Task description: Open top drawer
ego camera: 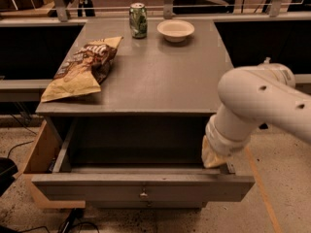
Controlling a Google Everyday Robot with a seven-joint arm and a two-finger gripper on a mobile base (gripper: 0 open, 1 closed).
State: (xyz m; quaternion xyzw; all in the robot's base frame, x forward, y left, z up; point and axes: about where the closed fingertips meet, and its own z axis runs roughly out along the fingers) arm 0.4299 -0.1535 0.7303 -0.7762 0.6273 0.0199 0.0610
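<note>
The top drawer point(141, 184) of the grey cabinet stands pulled far out toward the camera. Its wide grey front carries a small round metal knob point(143, 195), and its deep grey inside shows nothing in it. My gripper point(213, 155) is at the drawer's right end, just inside and above the front panel's right corner. It is mostly hidden behind the white arm point(257, 101) and a tan wrist cover. The arm reaches in from the right.
On the cabinet top point(165, 81) lie a chip bag point(82, 67) at the left, a green can point(138, 20) and a white bowl point(175, 30) at the back. A light wooden box side point(39, 152) sticks out left of the drawer. Cables lie on the floor at lower left.
</note>
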